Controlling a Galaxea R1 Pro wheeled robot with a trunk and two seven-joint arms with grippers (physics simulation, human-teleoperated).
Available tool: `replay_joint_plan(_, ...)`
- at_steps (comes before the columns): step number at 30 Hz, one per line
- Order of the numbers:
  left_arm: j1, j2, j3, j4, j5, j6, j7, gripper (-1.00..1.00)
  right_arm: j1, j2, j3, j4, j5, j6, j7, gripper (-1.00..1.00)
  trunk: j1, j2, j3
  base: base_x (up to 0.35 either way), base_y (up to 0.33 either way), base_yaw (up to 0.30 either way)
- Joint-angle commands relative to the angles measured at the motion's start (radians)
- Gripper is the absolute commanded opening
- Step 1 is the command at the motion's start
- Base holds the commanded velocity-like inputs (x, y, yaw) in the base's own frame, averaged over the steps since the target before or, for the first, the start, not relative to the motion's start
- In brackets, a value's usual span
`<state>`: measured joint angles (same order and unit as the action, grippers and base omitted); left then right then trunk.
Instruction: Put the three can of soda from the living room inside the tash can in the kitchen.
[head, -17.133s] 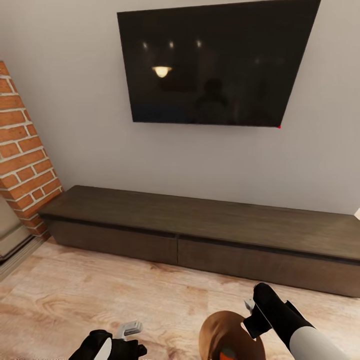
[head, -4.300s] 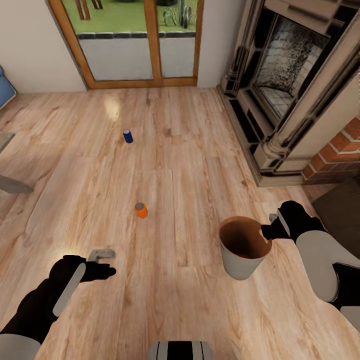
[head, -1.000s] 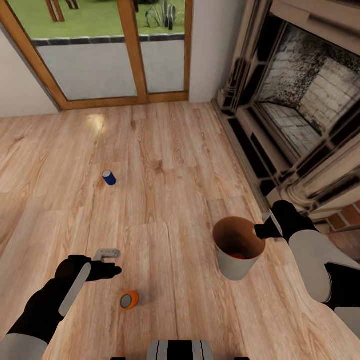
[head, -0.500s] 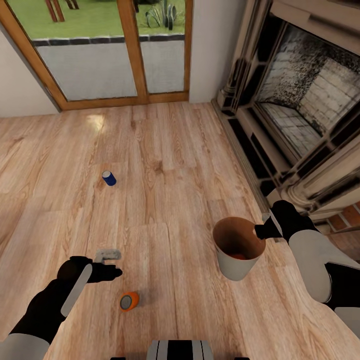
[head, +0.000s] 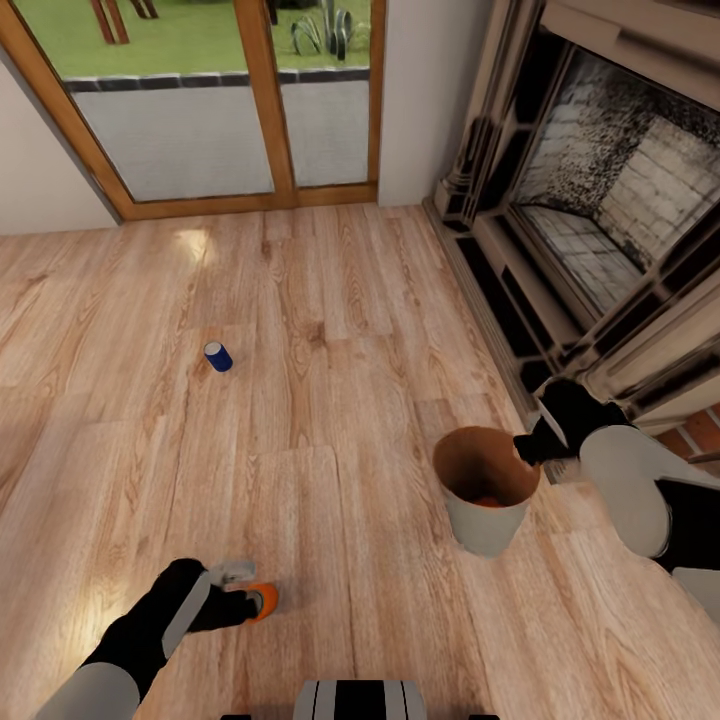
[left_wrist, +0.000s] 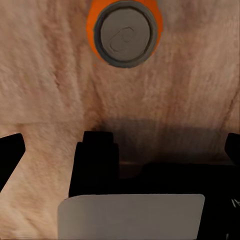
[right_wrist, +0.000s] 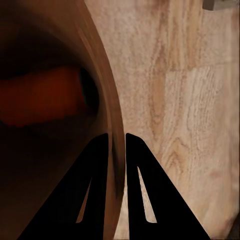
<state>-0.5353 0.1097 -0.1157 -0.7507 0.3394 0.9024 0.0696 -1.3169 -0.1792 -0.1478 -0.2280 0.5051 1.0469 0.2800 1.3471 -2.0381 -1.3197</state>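
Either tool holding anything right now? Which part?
The right tool pinches the bin by its rim wall, one finger inside, one outside. The left tool is open above the orange can, gripping nothing.

orange can (head: 262, 601), blue can (head: 218, 357), grey-white bin (head: 487, 527)

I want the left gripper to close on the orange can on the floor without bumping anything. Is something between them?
Nothing visible stands between them. The left gripper is open just above the light wood plank floor, and the bright orange, grey-topped soda can stands just ahead of its fingers with only bare floor between.
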Motion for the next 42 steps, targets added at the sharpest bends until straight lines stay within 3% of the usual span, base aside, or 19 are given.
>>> replay_joint_plan(1,-0.006,-0.001,0.001,0.02,0.0,-0.011,0.0,1.0,-0.006,0.0,0.006,0.009,0.022,0.0,-0.008,-1.0,0.0,0.0,0.0,0.0,0.0,0.0)
replay_joint_plan(2,-0.02,-0.003,0.001,0.058,0.001,-0.03,0.0,1.0,-0.015,0.001,0.008,0.02,0.049,0.0,-0.025,-1.0,0.0,0.0,0.0,0.0,0.0,0.0)
replay_joint_plan(6,-0.059,-0.007,-0.001,0.153,-0.001,-0.099,-0.001,1.0,-0.027,0.004,0.01,0.034,0.085,0.0,-0.049,-1.0,0.0,0.0,0.0,0.0,0.0,0.0)
replay_joint_plan(10,-0.094,-0.008,-0.003,0.181,-0.003,-0.13,-0.002,1.0,-0.036,0.003,0.007,0.038,0.093,0.0,-0.055,-1.0,0.0,0.0,0.0,0.0,0.0,0.0)
replay_joint_plan(14,-0.118,-0.01,-0.004,0.187,-0.003,-0.146,-0.002,1.0,-0.093,0.004,0.001,0.055,0.096,0.0,-0.057,-1.0,0.0,0.0,0.0,0.0,0.0,0.0)
replay_joint_plan(17,-0.128,-0.012,-0.004,0.187,-0.003,-0.164,-0.002,1.0,-0.2,0.012,-0.013,0.162,0.095,0.0,-0.057,-1.0,0.0,0.0,0.0,0.0,0.0,0.0)
replay_joint_plan(18,-0.132,-0.013,-0.005,0.187,-0.003,-0.169,-0.002,1.0,-0.266,0.015,-0.022,0.204,0.095,0.0,-0.057,-1.0,0.0,0.0,0.0,0.0,0.0,0.0)
replay_joint_plan(21,-0.136,-0.014,-0.005,0.186,-0.003,-0.174,-0.003,1.0,-0.377,0.016,-0.03,0.246,0.095,0.0,-0.058,-1.0,0.0,0.0,0.0,0.0,0.0,0.0)
replay_joint_plan(23,-0.137,-0.015,-0.005,0.184,-0.003,-0.176,-0.003,1.0,-0.421,0.011,-0.031,0.26,0.095,0.0,-0.059,-1.0,0.0,0.0,0.0,0.0,0.0,0.0)
replay_joint_plan(32,-0.139,-0.024,-0.005,0.149,-0.004,-0.178,-0.003,1.0,-0.472,-0.024,-0.031,0.272,0.095,0.0,-0.136,-1.0,0.0,0.0,0.0,0.0,0.0,0.0)
replay_joint_plan(42,-0.138,-0.046,-0.008,0.134,-0.005,-0.227,-0.002,1.0,-0.489,-0.013,-0.028,0.274,0.095,0.0,-0.152,-1.0,0.0,0.0,0.0,0.0,0.0,0.0)
